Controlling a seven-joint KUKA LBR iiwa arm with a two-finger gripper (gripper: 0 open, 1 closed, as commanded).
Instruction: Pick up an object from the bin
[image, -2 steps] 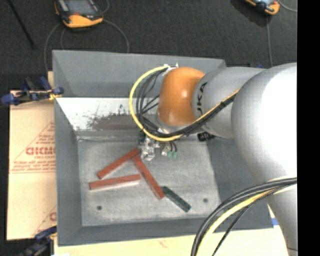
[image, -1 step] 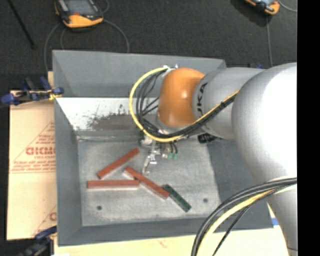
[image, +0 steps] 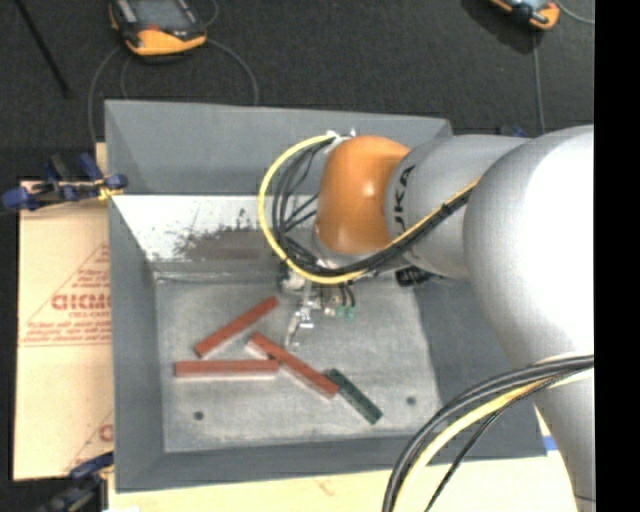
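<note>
This looks like a robotics lab: a large grey industrial arm (image: 520, 230) with an orange wrist cover (image: 355, 195) and looped cables (image: 275, 200) reaches into a grey metal bin (image: 135, 350). Around the bin lies dark floor (image: 330, 60), where an orange-and-black device (image: 157, 25) sits with its cord.

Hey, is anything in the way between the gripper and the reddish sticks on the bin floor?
Nothing visible does. The gripper hangs right by the rightmost reddish stick, which is uncovered; the dark green stick lies at its lower end.
</note>
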